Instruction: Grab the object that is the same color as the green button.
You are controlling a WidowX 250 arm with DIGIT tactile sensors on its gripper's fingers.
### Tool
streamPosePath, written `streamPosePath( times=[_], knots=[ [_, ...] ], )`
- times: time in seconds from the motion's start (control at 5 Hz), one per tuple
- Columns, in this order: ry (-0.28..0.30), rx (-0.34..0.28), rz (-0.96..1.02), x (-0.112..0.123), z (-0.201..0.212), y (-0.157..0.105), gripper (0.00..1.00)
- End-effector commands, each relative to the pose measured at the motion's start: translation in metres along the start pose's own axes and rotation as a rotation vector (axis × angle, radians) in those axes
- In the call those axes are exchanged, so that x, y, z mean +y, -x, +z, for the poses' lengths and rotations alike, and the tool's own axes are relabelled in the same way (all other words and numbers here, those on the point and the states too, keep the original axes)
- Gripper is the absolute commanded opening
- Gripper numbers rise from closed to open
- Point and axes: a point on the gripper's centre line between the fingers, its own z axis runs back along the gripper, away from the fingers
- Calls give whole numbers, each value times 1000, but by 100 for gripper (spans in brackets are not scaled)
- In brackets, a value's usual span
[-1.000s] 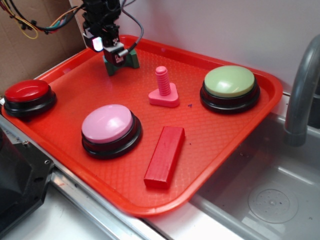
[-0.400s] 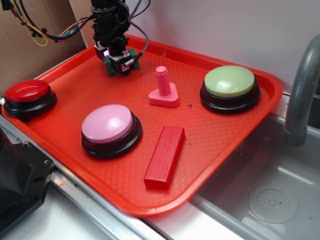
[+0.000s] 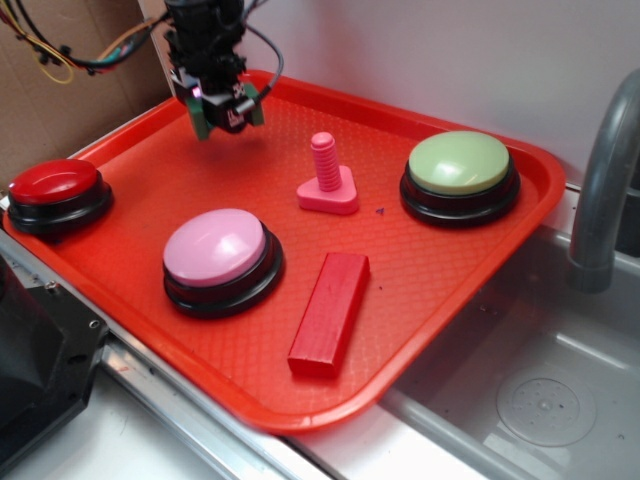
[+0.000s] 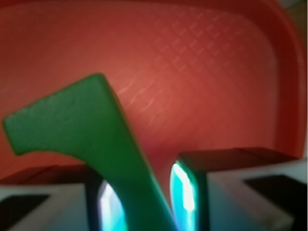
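The small dark green arched block (image 3: 203, 122) is between the fingers of my gripper (image 3: 226, 112) at the back left of the red tray (image 3: 450, 270), and appears lifted just off it. In the wrist view the green block (image 4: 91, 125) rises tilted from between the two fingers, filling the left and middle of the frame; my gripper (image 4: 144, 192) is shut on it. The green button (image 3: 459, 163), a pale green dome on a black base, stands at the tray's back right, far from the gripper.
On the tray are a pink bolt-shaped peg (image 3: 327, 180), a pink-domed button (image 3: 214, 247) and a red rectangular block (image 3: 330, 312). A red-domed button (image 3: 53, 181) sits at the left edge. A grey faucet (image 3: 600, 200) and a sink (image 3: 520, 400) lie to the right.
My gripper has closed on the green block and moved it slightly left and up off the tray. Everything else is where it was.
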Motion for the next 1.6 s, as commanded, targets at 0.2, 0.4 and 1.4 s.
streamPosePath(
  times=[0.2,0.4,1.4],
  knots=[
    [79,-51,130,-52,96,35,0],
    [112,-73,77,-54,117,49,0],
    [134,-109,90,-45,155,35,0]
  ],
)
